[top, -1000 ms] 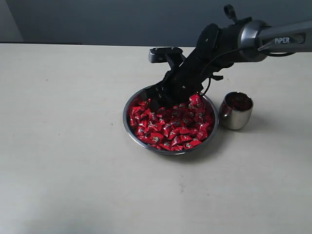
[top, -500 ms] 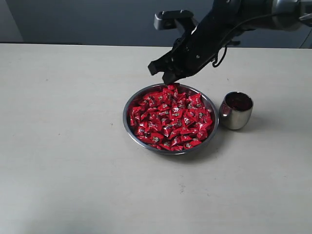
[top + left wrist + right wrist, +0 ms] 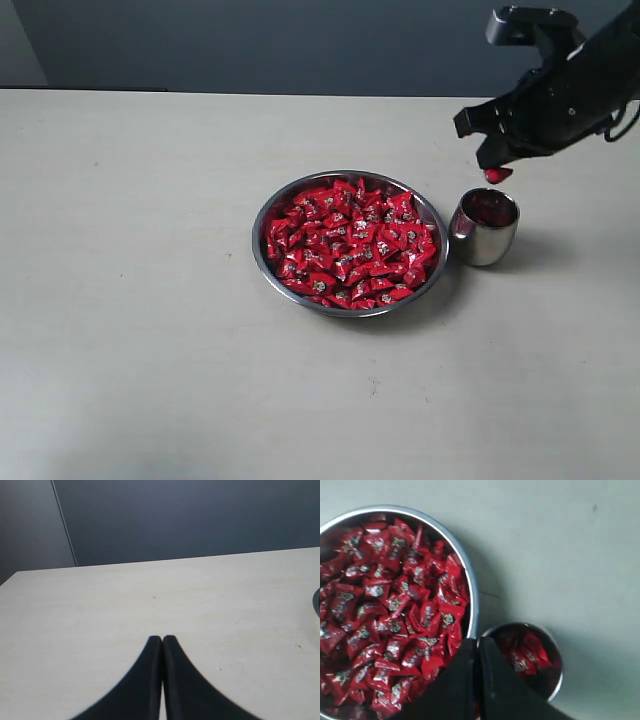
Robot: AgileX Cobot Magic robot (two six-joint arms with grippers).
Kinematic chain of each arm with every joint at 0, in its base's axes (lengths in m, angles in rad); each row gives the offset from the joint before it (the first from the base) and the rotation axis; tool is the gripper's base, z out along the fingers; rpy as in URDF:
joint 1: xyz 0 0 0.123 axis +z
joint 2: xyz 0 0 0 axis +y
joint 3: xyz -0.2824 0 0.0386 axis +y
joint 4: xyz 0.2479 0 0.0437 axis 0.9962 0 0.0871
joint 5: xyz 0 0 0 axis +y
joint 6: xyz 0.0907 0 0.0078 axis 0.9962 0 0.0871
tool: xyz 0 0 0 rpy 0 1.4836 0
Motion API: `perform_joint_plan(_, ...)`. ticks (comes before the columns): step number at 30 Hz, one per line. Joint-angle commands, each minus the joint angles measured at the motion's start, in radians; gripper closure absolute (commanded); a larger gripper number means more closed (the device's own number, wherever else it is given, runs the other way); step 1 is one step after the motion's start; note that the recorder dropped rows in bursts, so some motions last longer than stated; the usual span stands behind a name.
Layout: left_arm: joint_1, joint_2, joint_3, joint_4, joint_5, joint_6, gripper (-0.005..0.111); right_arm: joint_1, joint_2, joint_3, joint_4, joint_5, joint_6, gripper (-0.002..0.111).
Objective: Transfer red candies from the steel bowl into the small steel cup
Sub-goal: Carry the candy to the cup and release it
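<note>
The wide steel bowl [image 3: 262, 248] sits mid-table, heaped with red candies [image 3: 350, 245]. To its right stands the small steel cup [image 3: 484, 236] with a few red candies inside [image 3: 522, 655]. My right gripper [image 3: 494, 168] hangs just above the cup, shut on one red candy [image 3: 497, 175] that pokes out below its tips. In the right wrist view the closed fingers [image 3: 495, 680] sit over the gap between the bowl rim [image 3: 471, 595] and the cup [image 3: 554, 685]. My left gripper [image 3: 162, 639] is shut on nothing, over bare table, out of the exterior view.
The pale tabletop [image 3: 140, 300] stretches around the bowl and cup. A dark wall [image 3: 250, 45] backs the far edge. A sliver of the bowl rim [image 3: 317, 602] shows at the side of the left wrist view.
My right gripper has lifted out of the bowl with a red candy and swung right, from above the bowl's far rim to above the cup.
</note>
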Motion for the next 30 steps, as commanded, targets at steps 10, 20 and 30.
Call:
perform_joint_plan(10,0.002,-0.005,-0.008,0.002,-0.005,-0.002,0.106,-0.012,0.035,0.13,0.033,-0.195,-0.03,0.103)
perform_joint_plan(20,0.002,-0.005,-0.008,0.002,-0.005,-0.002,0.106,-0.012,0.035,0.13,0.038,-0.187,-0.038,0.073)
perform_joint_plan(30,0.002,-0.005,-0.008,0.002,-0.005,-0.002,0.106,-0.01,-0.005,0.13,0.369,-0.015,-0.275,0.077)
